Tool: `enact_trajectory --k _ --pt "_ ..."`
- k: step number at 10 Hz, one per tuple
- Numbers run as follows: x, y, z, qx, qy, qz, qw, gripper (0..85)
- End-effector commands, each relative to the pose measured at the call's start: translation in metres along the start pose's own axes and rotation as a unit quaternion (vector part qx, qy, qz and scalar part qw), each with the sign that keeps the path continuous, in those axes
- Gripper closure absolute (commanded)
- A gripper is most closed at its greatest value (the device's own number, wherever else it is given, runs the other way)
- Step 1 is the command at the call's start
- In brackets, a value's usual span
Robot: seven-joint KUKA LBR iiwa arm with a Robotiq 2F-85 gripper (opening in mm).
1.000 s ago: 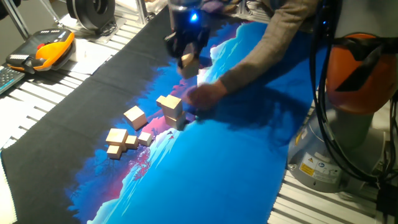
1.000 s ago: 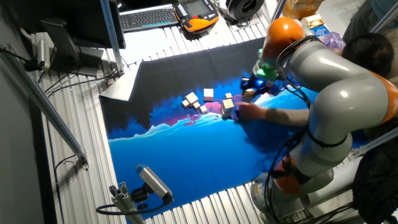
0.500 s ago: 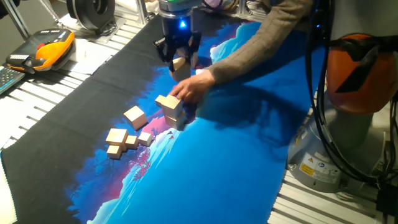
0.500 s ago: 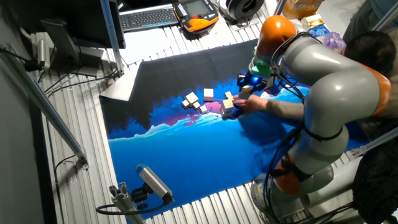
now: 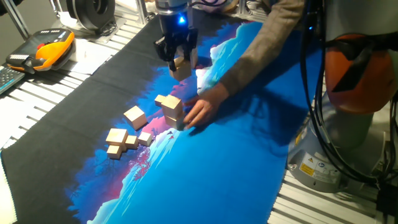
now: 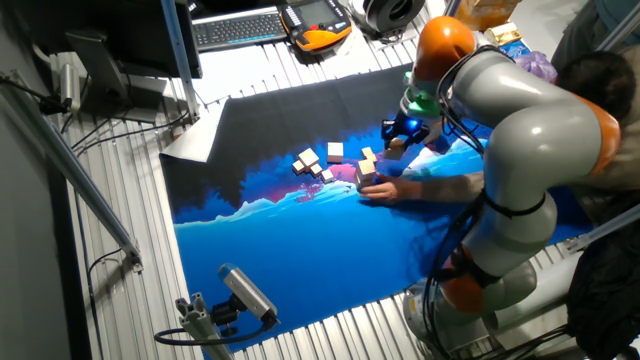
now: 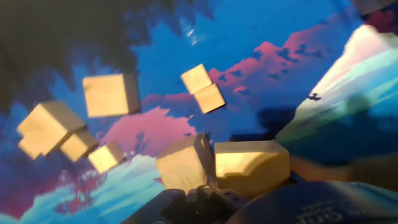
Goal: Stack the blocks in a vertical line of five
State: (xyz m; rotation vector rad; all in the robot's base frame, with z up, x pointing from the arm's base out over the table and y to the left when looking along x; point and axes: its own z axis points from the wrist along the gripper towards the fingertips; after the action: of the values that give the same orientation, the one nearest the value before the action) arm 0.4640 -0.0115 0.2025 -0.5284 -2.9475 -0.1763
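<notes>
My gripper [image 5: 178,61] is shut on a light-tan wooden block [image 5: 181,67] and holds it in the air, above and behind a short stack of blocks [image 5: 170,107]. In the other fixed view the gripper [image 6: 398,138] hangs just right of and behind the stack [image 6: 366,172]. A person's hand [image 5: 200,112] rests on the mat right beside the stack's base. Loose blocks lie to the left: a larger one [image 5: 135,116] and a cluster [image 5: 119,140]. In the hand view the held block [image 7: 252,166] fills the bottom, with another block [image 7: 180,165] beside it and loose blocks [image 7: 111,94] beyond.
The person's sleeved arm [image 5: 267,43] reaches across the blue and black mat [image 5: 224,168] from the back right. An orange pendant [image 5: 46,48] lies at the back left. The arm's grey and orange base [image 5: 354,93] stands at the right.
My gripper moved a little left with the block still in it. The person's hand went up to the stack's top, then dropped back to its base on the right.
</notes>
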Motion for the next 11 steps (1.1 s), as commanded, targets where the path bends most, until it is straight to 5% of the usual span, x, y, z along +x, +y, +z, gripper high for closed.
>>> enact_trajectory --k 1,4,6,9,11 --pt "0.004 0.018 0.001 0.0 0.005 -0.002 1.0 85.0" --pt "0.017 0.06 0.012 -0.003 -0.018 0.047 0.9987 85.0" --pt "0.01 0.068 0.021 -0.013 -0.029 0.076 0.9966 85.0" --pt "-0.013 0.032 0.011 -0.006 -0.015 0.027 0.9995 85.0" --pt "-0.019 0.008 0.011 -0.002 -0.017 0.004 0.9998 85.0"
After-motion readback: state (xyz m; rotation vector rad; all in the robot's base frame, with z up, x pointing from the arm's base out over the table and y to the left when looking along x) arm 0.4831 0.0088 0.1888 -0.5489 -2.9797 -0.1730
